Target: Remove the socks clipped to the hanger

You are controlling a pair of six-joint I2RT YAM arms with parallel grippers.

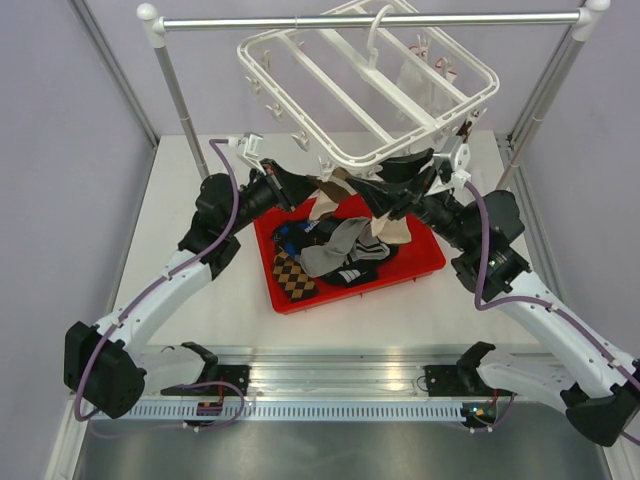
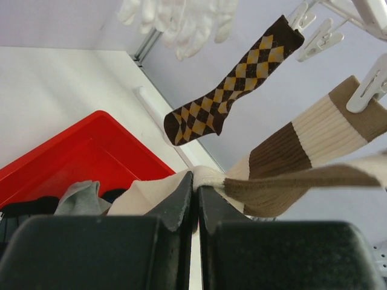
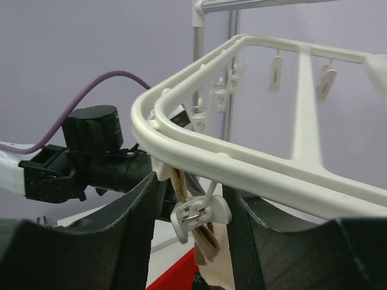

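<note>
While the left gripper (image 2: pixel 195 181) is clamped on the striped sock (image 2: pixel 302 142), likely to tug it free, the right gripper (image 3: pixel 195 205) stands wide around its clip (image 3: pixel 199 216) under the hanger (image 3: pixel 254 169) rim, probably to squeeze it open. Red tray (image 2: pixel 84 151) sits below the left gripper as the drop spot; argyle sock (image 2: pixel 233 84) hangs clipped above it.

Brown-cream striped sock (image 2: pixel 302 142), red tray (image 2: pixel 91 151)
</note>
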